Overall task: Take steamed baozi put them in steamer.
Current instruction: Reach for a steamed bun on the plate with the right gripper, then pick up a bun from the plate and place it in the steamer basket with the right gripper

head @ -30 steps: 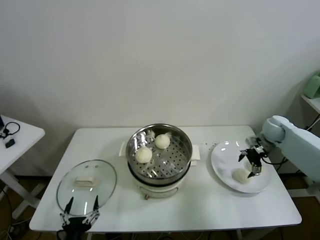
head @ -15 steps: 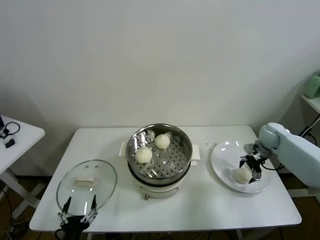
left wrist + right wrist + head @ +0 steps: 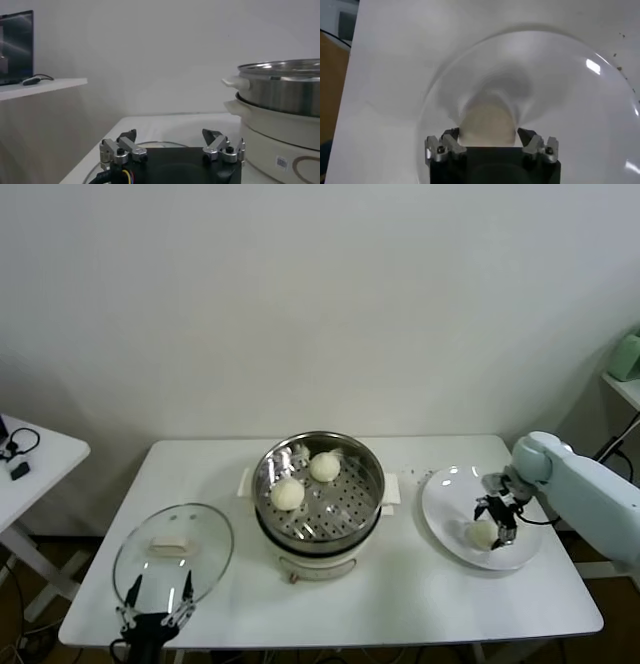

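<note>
One steamed baozi (image 3: 483, 534) lies on the white plate (image 3: 440, 484) at the table's right. My right gripper (image 3: 497, 524) is down over it. In the right wrist view the fingers sit on both sides of this baozi (image 3: 487, 122), and the right gripper (image 3: 487, 137) is just starting to close on it while it rests on the plate (image 3: 570, 100). The steamer (image 3: 372, 474) stands mid-table, with two baozi (image 3: 287, 493) (image 3: 324, 466) on its perforated tray. My left gripper (image 3: 158, 599) hangs open at the table's front left edge, empty (image 3: 172, 137).
A round glass lid (image 3: 173, 556) lies flat on the table left of the steamer, just beyond the left gripper. The steamer's steel wall (image 3: 280, 95) rises close beside the left gripper. A small side table (image 3: 30, 454) stands at the far left.
My right gripper has slid a little toward the steamer and come down over the baozi on the plate. Its fingers are just starting to close in on the baozi. The left arm has not moved.
</note>
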`<state>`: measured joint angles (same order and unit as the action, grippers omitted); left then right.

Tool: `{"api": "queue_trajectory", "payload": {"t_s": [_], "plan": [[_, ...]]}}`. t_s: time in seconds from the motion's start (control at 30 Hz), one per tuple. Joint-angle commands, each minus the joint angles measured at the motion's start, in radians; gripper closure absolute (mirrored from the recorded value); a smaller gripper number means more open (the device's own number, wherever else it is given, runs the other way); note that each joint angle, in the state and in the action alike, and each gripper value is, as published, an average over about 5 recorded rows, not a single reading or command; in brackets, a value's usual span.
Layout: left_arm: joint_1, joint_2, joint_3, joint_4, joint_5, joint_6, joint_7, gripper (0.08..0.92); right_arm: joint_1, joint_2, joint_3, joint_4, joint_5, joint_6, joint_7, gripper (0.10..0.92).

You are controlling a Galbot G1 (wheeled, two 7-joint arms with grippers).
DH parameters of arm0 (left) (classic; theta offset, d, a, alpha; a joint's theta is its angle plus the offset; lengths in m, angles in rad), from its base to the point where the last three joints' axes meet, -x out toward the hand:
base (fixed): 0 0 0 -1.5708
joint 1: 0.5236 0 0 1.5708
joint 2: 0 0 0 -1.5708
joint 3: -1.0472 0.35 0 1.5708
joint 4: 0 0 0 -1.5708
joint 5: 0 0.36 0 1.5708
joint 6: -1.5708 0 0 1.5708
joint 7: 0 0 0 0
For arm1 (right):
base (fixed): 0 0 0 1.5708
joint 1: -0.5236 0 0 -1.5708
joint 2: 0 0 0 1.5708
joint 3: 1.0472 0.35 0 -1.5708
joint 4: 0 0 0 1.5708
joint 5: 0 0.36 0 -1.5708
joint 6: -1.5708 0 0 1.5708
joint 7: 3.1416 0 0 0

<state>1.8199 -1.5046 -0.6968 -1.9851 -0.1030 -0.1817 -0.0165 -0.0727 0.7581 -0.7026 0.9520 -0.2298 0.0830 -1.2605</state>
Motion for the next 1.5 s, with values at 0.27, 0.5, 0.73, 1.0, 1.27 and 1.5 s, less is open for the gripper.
{"api": "queue_trajectory", "payload": {"t_s": [0.27, 0.5, 0.73, 1.0, 1.27, 1.5], "plan": [[0.008, 0.000, -0.001, -0.004, -0.013, 0.006, -0.008, 0.177, 0.001, -0.003, 0.011, 0.011, -0.006, 0.009, 0.000, 0.309], [0.008, 0.003, -0.002, -0.009, -0.015, 0.006, -0.012, 0.177, 0.104, -0.038, -0.051, 0.112, 0.025, 0.048, -0.019, 0.321], [0.006, 0.006, 0.003, -0.012, -0.011, 0.012, -0.016, 0.177, 0.437, -0.076, -0.280, 0.379, 0.087, 0.132, -0.057, 0.321], [0.003, 0.006, 0.014, -0.019, 0.003, 0.023, -0.016, 0.177, 0.723, 0.013, -0.416, 0.575, 0.062, 0.267, -0.066, 0.318], [-0.007, 0.017, 0.025, -0.032, 0.017, 0.043, -0.017, 0.177, 0.756, 0.121, -0.414, 0.745, -0.077, 0.399, -0.051, 0.321], [-0.010, 0.020, 0.037, -0.036, 0.031, 0.052, -0.017, 0.177, 0.679, 0.244, -0.396, 0.765, -0.133, 0.435, -0.039, 0.321]]}}
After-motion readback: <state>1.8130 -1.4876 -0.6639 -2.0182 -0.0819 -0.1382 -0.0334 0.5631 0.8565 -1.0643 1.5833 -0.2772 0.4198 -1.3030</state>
